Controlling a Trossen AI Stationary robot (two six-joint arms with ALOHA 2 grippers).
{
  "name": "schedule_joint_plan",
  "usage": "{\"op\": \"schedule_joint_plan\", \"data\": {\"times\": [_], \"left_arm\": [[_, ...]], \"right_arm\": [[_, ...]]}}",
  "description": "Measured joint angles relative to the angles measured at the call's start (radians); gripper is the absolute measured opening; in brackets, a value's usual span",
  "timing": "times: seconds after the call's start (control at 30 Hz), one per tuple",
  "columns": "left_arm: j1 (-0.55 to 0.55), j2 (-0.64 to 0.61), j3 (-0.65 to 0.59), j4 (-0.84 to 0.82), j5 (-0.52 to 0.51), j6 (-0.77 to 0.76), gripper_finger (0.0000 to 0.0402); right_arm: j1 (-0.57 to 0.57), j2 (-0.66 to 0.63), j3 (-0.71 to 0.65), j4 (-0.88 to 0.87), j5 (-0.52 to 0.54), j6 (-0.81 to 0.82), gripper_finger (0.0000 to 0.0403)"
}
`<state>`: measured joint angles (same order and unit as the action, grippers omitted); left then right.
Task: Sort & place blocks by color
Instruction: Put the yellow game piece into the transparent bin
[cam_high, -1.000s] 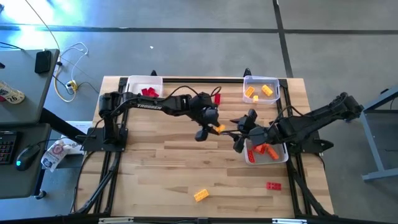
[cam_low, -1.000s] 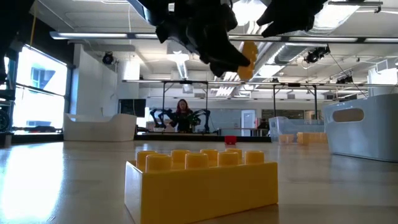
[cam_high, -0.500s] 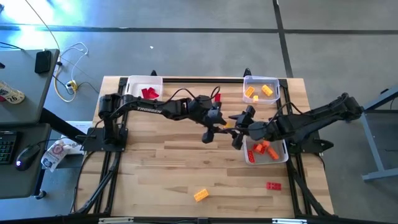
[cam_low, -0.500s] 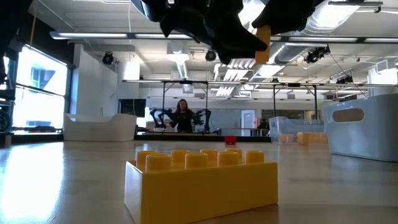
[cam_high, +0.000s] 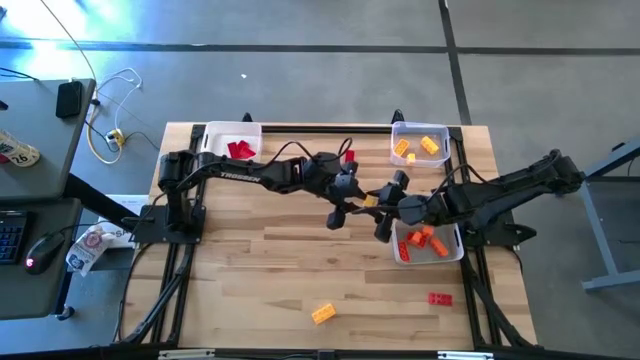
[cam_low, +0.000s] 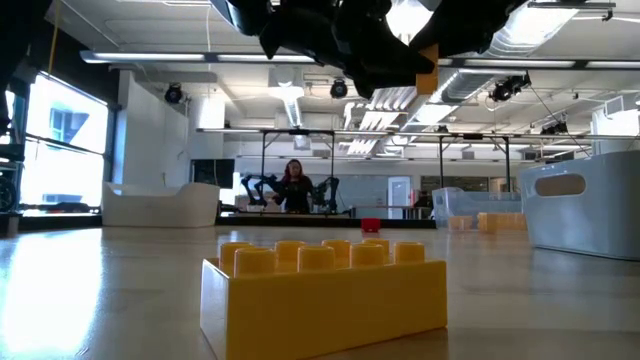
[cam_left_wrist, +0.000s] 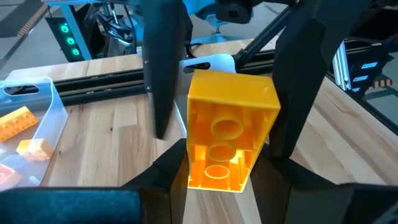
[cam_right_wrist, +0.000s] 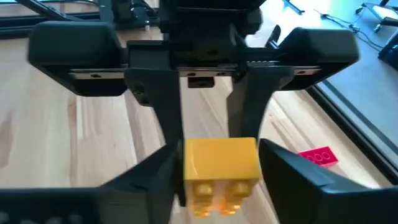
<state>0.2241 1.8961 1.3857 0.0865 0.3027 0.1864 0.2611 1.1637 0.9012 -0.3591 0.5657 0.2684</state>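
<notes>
A yellow studded block (cam_high: 370, 202) hangs in the air over the table's middle, between my two grippers. My left gripper (cam_high: 353, 204) reaches in from the table's left and is shut on the block (cam_left_wrist: 230, 130). My right gripper (cam_high: 386, 206) comes from the right and is closing on the same block (cam_right_wrist: 221, 165). Another yellow block (cam_high: 323, 314) rests flat on the table near the front edge and fills the low view (cam_low: 325, 290). Single red blocks lie at the near right (cam_high: 440, 298) and toward the far edge (cam_high: 349, 157). My left gripper pinches the block's near end (cam_left_wrist: 208, 177) between its two fingers (cam_left_wrist: 168, 177), coming level from the table's left and lying along the block. The block is lifted clear, its hollow underside toward this wrist camera. My right gripper has the opposite end (cam_right_wrist: 193, 163) between its closing fingertips (cam_right_wrist: 155, 174), level from the table's right. The block stays clear of the table.
A white tray (cam_high: 218, 133) with red blocks sits at the far left. A clear tray (cam_high: 445, 152) with orange and yellow blocks sits at the far right. A third tray (cam_high: 402, 255) with orange and red blocks sits under my right arm. Bare wood lies near the front.
My left gripper has carried the yellow block toward the table's right and slightly up, until the block came between my right gripper's fingers. My right gripper has stayed nearly in place.
</notes>
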Motion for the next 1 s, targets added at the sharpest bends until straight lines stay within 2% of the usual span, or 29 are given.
{"op": "schedule_joint_plan", "data": {"times": [0.13, 0.17, 0.3, 0.47, 0.53, 0.67, 0.87, 1.0], "left_arm": [[0.000, 0.000, -0.001, 0.007, 0.000, -0.001, 0.0125], [0.000, 0.000, -0.001, 0.008, 0.000, -0.001, 0.0129], [0.000, 0.000, -0.001, 0.010, -0.006, -0.001, 0.0145], [-0.001, 0.000, -0.001, 0.003, -0.151, 0.000, 0.0163], [0.004, 0.000, 0.000, -0.013, -0.170, -0.002, 0.0172], [0.013, 0.000, 0.000, -0.063, -0.206, -0.001, 0.0195], [0.028, 0.000, 0.000, -0.185, -0.395, -0.018, 0.0225], [0.044, 0.000, 0.000, -0.297, -0.407, 0.000, 0.0226]], "right_arm": [[0.000, 0.000, 0.000, 0.000, -0.018, 0.012, 0.0117], [0.000, 0.000, 0.000, -0.001, -0.017, 0.014, 0.0113], [-0.001, 0.000, 0.000, -0.001, -0.015, 0.015, 0.0113], [-0.040, 0.000, 0.000, -0.017, -0.010, 0.020, 0.0113], [-0.065, 0.000, 0.000, -0.034, -0.015, 0.035, 0.0113], [-0.121, 0.000, 0.000, -0.084, -0.020, 0.049, 0.0113], [-0.219, 0.000, 0.000, -0.142, -0.017, 0.072, 0.0113], [-0.313, 0.000, 0.000, -0.187, 0.003, 0.072, 0.0113]]}}
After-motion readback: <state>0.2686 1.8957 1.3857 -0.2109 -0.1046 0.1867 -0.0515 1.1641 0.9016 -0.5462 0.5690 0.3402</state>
